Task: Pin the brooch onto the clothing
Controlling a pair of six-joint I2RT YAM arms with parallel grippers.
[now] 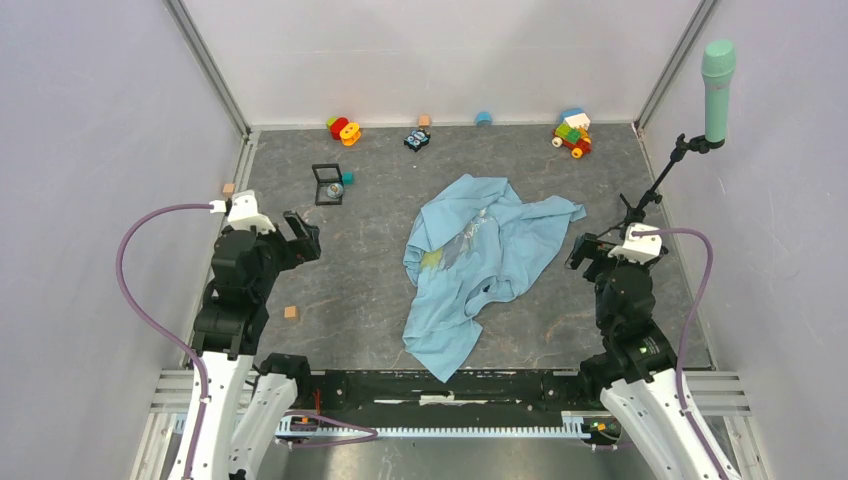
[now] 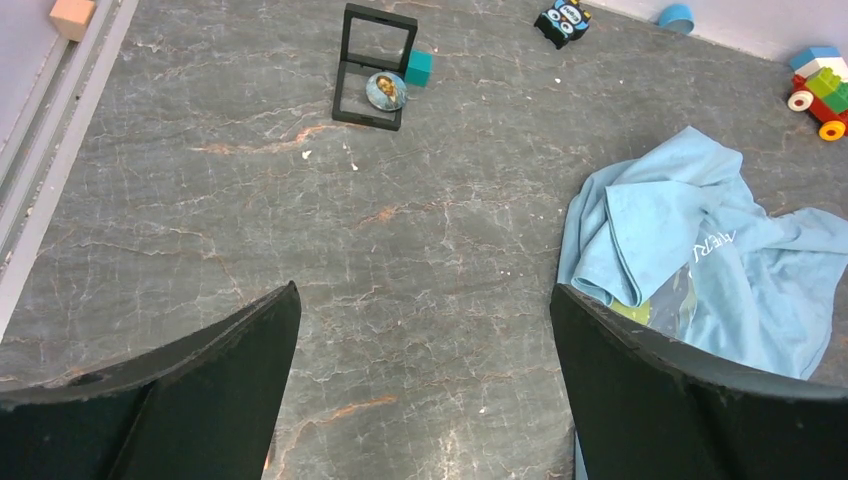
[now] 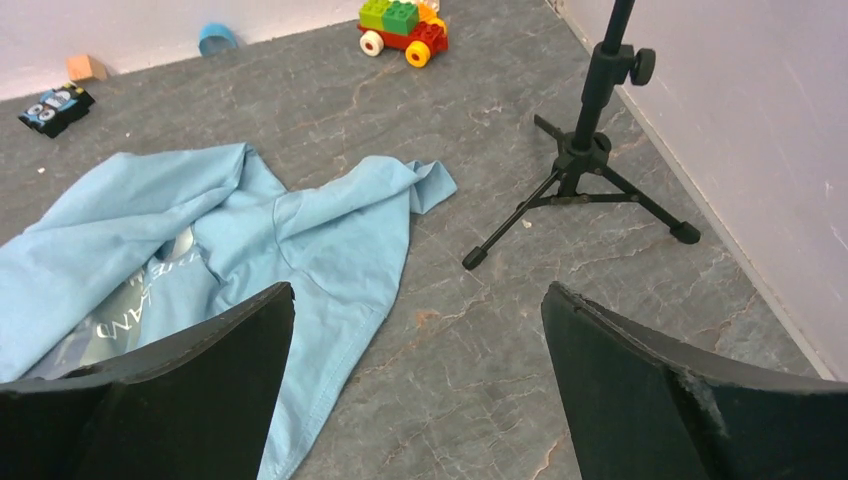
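The light blue T-shirt (image 1: pixel 478 260) lies crumpled in the middle of the table, its print partly folded under; it also shows in the left wrist view (image 2: pixel 700 260) and the right wrist view (image 3: pixel 200 240). The brooch (image 1: pixel 335 188), a small round disc, sits on the lower half of an open black frame box (image 1: pixel 327 184) at the back left, also seen in the left wrist view (image 2: pixel 386 90). My left gripper (image 1: pixel 303 235) is open and empty, left of the shirt and in front of the box. My right gripper (image 1: pixel 582 250) is open and empty at the shirt's right edge.
A microphone stand (image 1: pixel 655 185) with a green microphone (image 1: pixel 717 75) stands at the right. Toy blocks (image 1: pixel 572 132) and other small toys (image 1: pixel 344 129) line the back wall. A teal cube (image 2: pixel 419 67) sits beside the box. A small tan block (image 1: pixel 291 312) lies near my left arm.
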